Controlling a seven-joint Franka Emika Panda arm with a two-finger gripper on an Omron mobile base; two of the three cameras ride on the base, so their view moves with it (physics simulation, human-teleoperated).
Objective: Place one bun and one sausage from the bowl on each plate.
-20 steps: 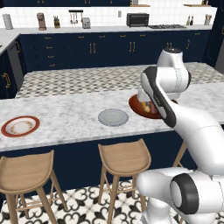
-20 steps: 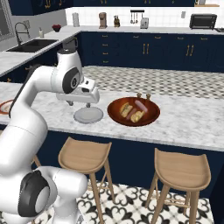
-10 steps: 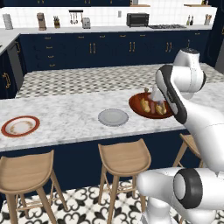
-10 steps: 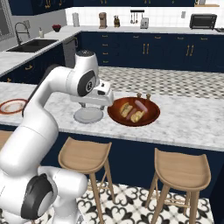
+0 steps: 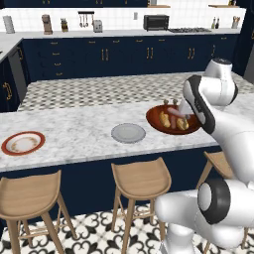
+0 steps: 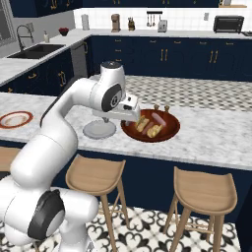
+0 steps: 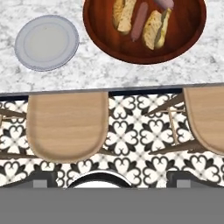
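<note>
The dark orange-red bowl (image 5: 155,124) (image 6: 168,133) (image 7: 186,24) sits on the marble counter and holds two split buns (image 7: 124,13) (image 7: 155,28) and two sausages (image 7: 139,19) (image 7: 164,3). Left of it lies the plain grey plate (image 5: 128,133) (image 6: 97,130) (image 7: 47,42), bare. The red-rimmed plate (image 5: 22,143) (image 6: 15,118) rests far to the left, also bare. My gripper (image 5: 183,115) (image 6: 134,117) (image 7: 113,177) hangs open and empty above the bowl's near-left edge, over the counter's front.
Wooden stools (image 7: 68,124) (image 7: 205,118) stand below the counter's front edge over patterned floor tiles. Two small shakers (image 6: 161,107) stand just behind the bowl. A sink (image 6: 37,50) lies on the far left counter.
The arm has swung right, from over the grey plate to the bowl's near side. The jaws have stayed wide open.
</note>
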